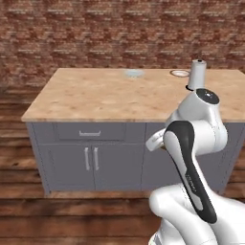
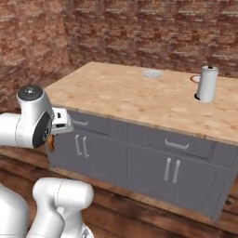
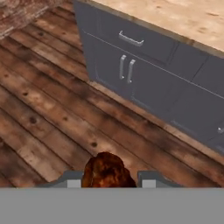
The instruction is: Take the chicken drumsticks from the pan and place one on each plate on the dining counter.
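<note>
A golden-brown chicken drumstick (image 3: 107, 171) sits between my gripper's (image 3: 109, 180) two dark fingertips, meaty end toward the camera, over the wooden floor. In the right base view the drumstick (image 2: 51, 144) hangs below the hand, in front of the grey cabinets. The dining counter (image 1: 105, 98), a light wood top on grey cabinets, carries both plates at its far edge. One is a pale-rimmed plate (image 1: 134, 73) (image 2: 152, 73); the other is a red-orange-rimmed plate (image 1: 179, 72) (image 2: 195, 79). The pan is out of view.
A tall white cylinder (image 1: 197, 74) (image 2: 207, 83) stands upright next to the red-rimmed plate, partly covering it. Grey cabinet doors and drawers (image 3: 131, 65) face me under the counter. Plank floor (image 3: 52, 113) lies between me and the cabinets; a brick wall (image 1: 119, 33) stands behind.
</note>
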### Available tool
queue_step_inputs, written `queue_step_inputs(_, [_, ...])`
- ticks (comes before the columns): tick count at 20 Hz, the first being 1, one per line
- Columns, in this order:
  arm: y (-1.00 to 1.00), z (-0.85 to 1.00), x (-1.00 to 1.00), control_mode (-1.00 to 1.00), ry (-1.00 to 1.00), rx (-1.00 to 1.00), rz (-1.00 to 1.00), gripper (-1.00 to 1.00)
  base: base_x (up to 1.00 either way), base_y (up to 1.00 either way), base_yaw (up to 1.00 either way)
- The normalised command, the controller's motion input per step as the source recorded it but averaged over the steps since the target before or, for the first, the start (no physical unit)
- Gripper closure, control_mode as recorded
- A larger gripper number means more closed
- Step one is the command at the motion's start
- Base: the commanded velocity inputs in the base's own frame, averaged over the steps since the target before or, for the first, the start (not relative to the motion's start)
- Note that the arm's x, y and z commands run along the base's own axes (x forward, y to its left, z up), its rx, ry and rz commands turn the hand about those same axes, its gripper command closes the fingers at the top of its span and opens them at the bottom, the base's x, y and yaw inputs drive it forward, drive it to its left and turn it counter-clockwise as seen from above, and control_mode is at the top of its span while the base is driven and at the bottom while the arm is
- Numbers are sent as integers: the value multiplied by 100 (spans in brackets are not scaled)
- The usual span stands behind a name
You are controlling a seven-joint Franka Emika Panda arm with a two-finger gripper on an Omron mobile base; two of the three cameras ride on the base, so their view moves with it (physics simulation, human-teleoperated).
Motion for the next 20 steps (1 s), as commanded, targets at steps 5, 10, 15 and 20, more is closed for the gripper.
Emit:
queue_step_inputs(5, [0, 0, 0, 100, 0, 0, 0, 100, 45, 88, -10])
queue_step_inputs(10, [0, 0, 0, 100, 0, 0, 0, 100, 47, 98, -11])
queue_step_inputs(15, [0, 0, 0, 100, 0, 0, 0, 100, 52, 95, -17])
queue_step_inputs(20, [0, 0, 0, 100, 0, 0, 0, 100, 64, 87, -24])
